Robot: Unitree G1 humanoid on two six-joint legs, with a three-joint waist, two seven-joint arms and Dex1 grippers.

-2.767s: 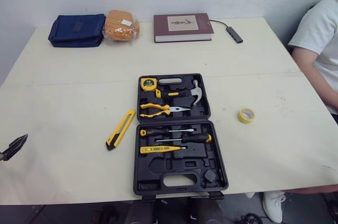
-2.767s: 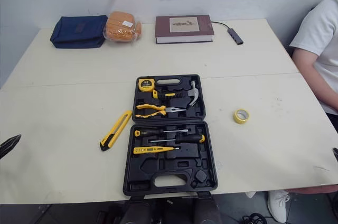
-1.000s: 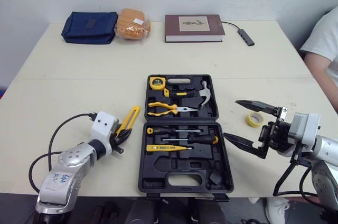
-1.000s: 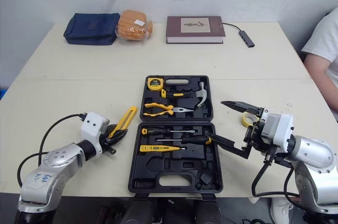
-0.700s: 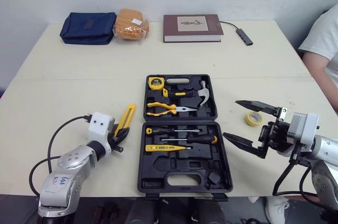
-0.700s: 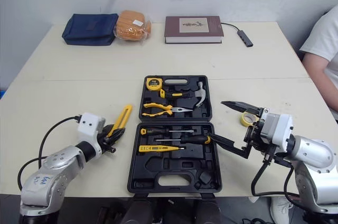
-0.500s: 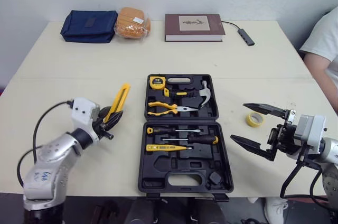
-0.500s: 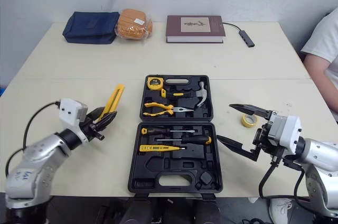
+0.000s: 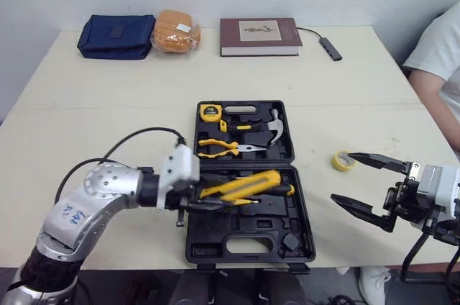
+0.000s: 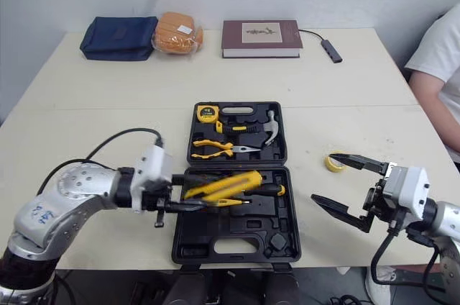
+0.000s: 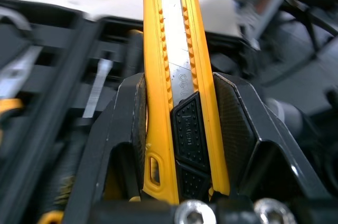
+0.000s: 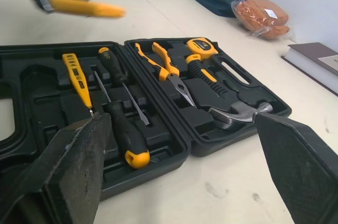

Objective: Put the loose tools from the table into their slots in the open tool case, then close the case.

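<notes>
The step in hand is stowing the yellow plastic utility knife (image 9: pixel 241 184). The left gripper (image 9: pixel 192 199) is clamped on the knife's rear end, one black finger on each side, and holds it in the air over the near half of the open black plastic tool case (image 10: pixel 215 237). The knife points across that half towards the robot's right, tilted slightly up at its free end.

The next move, as I judge it, calls for turning the knife to line up with an empty recess, lowering it flat and only then letting go (I cannot tell which recess is cut for it).

The right gripper (image 9: pixel 341 176) hangs to the right of the case with its fingers spread wide and nothing between them. The small yellow tape roll (image 10: pixel 330 162) lies on the table just beside its far finger.

In the case:
- The far half holds a yellow tape measure (image 9: pixel 209 111), a steel claw hammer with a black-and-yellow handle (image 9: pixel 269 124) and yellow-handled pliers (image 9: pixel 219 148).
- The near half holds a black-handled screwdriver with a yellow cap (image 12: pixel 124 134), a thin screwdriver (image 12: pixel 113 84) and a yellow tester pen (image 12: pixel 76 78).
- Several moulded recesses towards the near edge are bare
</notes>
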